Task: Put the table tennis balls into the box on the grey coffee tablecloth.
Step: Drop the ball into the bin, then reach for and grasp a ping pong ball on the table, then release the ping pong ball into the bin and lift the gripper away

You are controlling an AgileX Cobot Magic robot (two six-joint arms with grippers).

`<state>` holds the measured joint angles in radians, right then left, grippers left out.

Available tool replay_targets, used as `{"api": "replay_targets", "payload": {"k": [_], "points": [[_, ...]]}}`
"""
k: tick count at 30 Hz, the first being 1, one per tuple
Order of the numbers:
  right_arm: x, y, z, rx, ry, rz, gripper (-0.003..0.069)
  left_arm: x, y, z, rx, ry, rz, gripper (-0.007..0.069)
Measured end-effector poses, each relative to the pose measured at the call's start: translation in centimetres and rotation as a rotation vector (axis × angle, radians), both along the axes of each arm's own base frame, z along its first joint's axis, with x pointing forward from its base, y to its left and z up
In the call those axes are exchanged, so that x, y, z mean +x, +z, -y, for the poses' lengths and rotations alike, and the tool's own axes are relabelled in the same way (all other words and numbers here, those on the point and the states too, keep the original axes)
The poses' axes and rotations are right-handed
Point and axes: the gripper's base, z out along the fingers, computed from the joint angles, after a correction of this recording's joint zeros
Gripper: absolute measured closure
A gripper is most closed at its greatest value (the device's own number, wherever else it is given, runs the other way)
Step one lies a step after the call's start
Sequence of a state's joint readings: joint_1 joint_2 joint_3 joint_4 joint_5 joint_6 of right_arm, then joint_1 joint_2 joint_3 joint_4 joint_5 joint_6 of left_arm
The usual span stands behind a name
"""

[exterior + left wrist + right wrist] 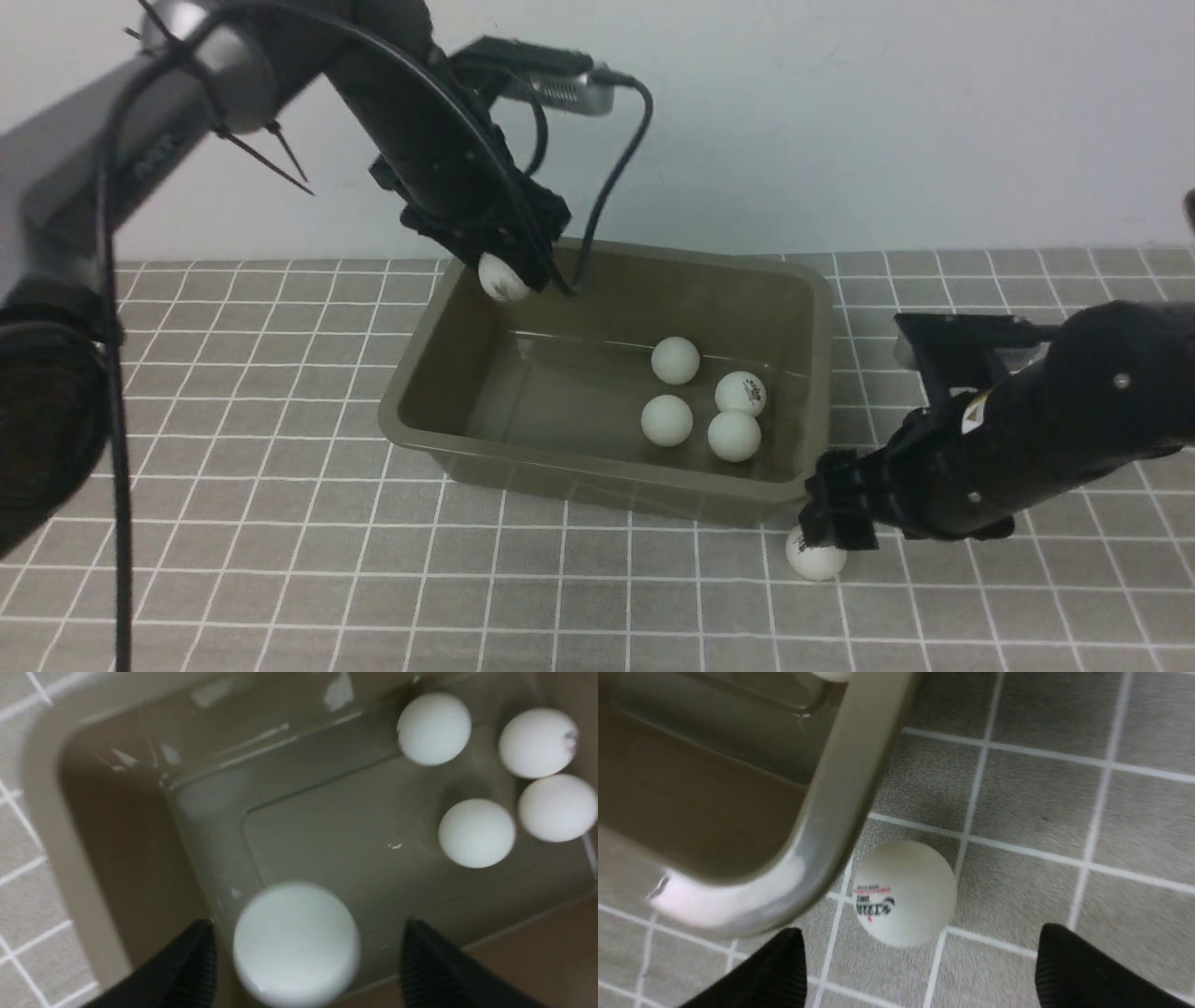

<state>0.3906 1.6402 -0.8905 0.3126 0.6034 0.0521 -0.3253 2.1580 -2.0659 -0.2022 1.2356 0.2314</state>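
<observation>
My L claw (308, 926) hangs over the far-left corner of the box (579, 467). Its fingers are spread wide, w/ a gap each side of the fifth ball (502, 277). That ball is blurred in the L wrist view, so I judge it loose, not pinched. Four balls (667, 419) lie close together inside the box, toward its right end.

My R claw (920, 931) is low over the grey cloth (280, 560), fingers wide, nothing in it. The last ball (903, 893) sits on the cloth just beside the box's near-right corner, close under the flared rim. It lies straight ahead of the R claw, approx centred between the two fingers. The R arm is much the nearer one; the L arm is at the opposite corner. The ball is round, so there's no long axis to line up w/. What the grab turns on, imo, is the box wall: the finger on that side has little room and may knock the rim.

Writing: the last ball has a thin red line over black print, upside down in the R wrist view; can't read it for sure. The logo ball (740, 393) in the box shows a dark mark, too small to read.

Progress, as I judge it: four in, one abt to land, one to go.
</observation>
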Motion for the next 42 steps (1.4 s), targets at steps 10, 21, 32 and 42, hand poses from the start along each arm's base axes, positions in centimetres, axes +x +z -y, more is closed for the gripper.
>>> {"api": "replay_targets", "payload": {"k": [10, 21, 32, 42], "points": [[1.4, -4.4, -1.0, -0.042, 0.035, -0.004, 0.0099, -0.6, 2.2, -0.9, 0.06, 0.067, 0.06, 0.0247], [-2.1, 2.3, -0.1, -0.021, 0.133, -0.028, 0.0296, -9.4, 18.2, -6.6, -0.044, 0.171, 0.409, 0.0629], [-0.1, 14.2, -1.8, 0.143, 0.149, 0.299, 0.0296, -20.7, 17.3, -10.3, -0.038, 0.205, 0.387, 0.0629], [8.2, 11.3, -7.5, 0.087, 0.26, 0.176, 0.0095, -30.0, 10.3, -11.9, -0.149, 0.227, 0.391, 0.0629]]}}
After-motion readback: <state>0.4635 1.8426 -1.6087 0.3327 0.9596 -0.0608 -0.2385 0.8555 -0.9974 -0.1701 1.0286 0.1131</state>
